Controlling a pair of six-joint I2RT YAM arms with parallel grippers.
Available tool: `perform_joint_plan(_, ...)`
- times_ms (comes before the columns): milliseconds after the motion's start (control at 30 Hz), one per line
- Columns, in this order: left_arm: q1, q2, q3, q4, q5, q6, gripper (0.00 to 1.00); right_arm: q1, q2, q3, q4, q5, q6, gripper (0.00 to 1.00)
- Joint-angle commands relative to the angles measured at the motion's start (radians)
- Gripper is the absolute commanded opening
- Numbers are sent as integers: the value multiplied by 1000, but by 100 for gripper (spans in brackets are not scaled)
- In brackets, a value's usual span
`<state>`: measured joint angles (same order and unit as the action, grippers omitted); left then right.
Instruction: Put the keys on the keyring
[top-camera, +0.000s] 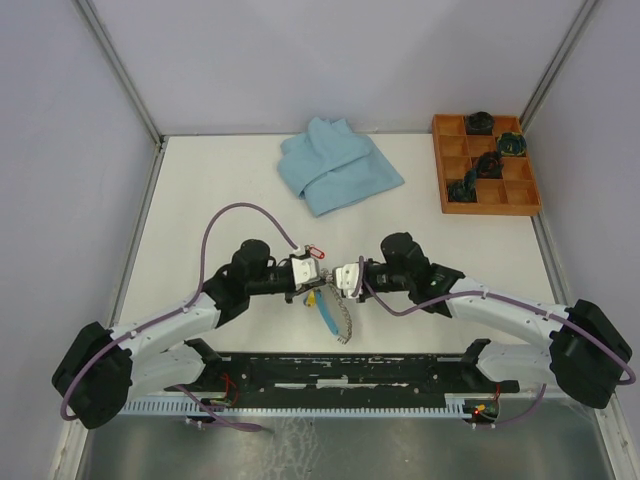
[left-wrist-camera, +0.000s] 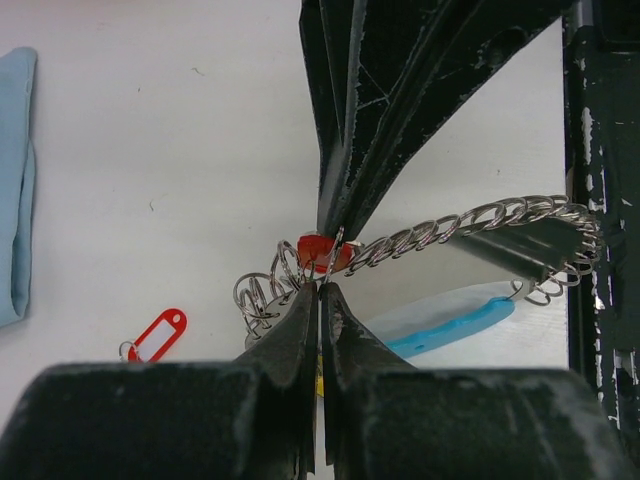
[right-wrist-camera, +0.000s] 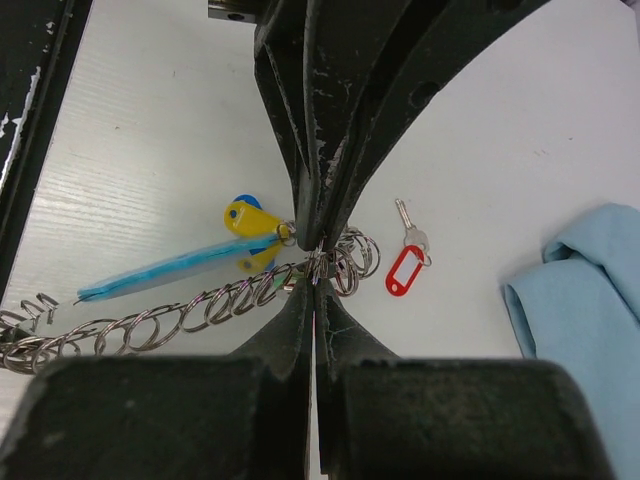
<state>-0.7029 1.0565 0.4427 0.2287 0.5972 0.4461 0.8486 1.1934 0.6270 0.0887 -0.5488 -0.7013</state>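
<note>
**Both grippers closed on coil end; one key loose on tabletop**

The left gripper is found closed, its tips pinched on the coil of the keyring. The right gripper is likewise closed on the same end of the coil, tip to tip with the left. Whether a key's small ring is also caught between the jaws cannot be told.

The keyring is held near the middle of the tabletop, just beyond the arm bases. Its light-blue segment trails on the near side. A yellow tag is seen at the coil, just beside the pinch. A red-tagged key lies loose on the tabletop just beyond the grippers, apart from the coil.

The step in hand is judged to be parting the coil end. A firm pinch should be kept on one side while a turn is levered open on the other. The gap should be held wide enough for the loose key's ring, and the coil should not be twisted or let spring shut.
</note>
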Motion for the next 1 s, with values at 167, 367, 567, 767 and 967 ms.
perform_joint_plan(167,-3,-16,129,-34,-39,-101,3,38,-2,35,-21,53,-81,1)
perform_joint_plan(367,-5,-21,154,-53,-35,-144,3,60,-7,25,-20,106,-118,1)
perform_joint_plan(567,-17,-5,161,-82,-55,-121,3,62,-20,22,7,125,-70,1)
perform_joint_plan(767,-20,-33,115,-35,-86,-89,3,61,-55,1,44,145,15,1)
perform_joint_plan(967,-18,-52,56,32,-87,-52,3,41,-119,-61,109,208,83,1)
